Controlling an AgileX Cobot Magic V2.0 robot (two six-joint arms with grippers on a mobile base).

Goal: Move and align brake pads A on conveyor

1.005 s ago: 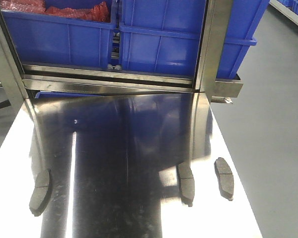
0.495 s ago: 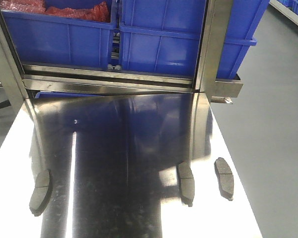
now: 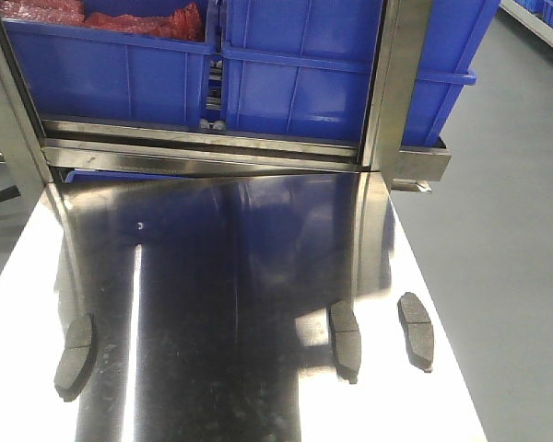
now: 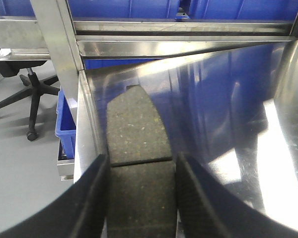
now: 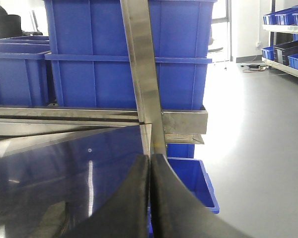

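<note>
Nothing has shifted on your shiny tabletop (image 3: 212, 267) below the blue bins (image 3: 295, 74): left end effector (image 4: 141, 159) slightly open, framing a brake pad (image 4: 136, 124), right end effector (image 5: 149, 161) pressed closed.

Count, front view: brake pads A = 3. Lower-left pad (image 3: 74, 357) at lower left, plus middle pad (image 3: 345, 343) and right pad (image 3: 416, 331) at lower right. All 3 sit on 1 steel table (image 3: 258, 267). Left wrist view shows 1 wrist-view pad (image 4: 136, 129), bottom centre.

Blue bins: at least 2 across the top, left bin (image 3: 111, 78) and right bin (image 3: 295, 92). Stacking is unclear, so no firm total. Right wrist view has 1 low bin (image 5: 188, 181), lower centre-right.

Steel uprights: 2, left upright (image 3: 9, 110) and right upright (image 3: 396, 83).

Office chair (image 4: 35, 94): 1.
</note>
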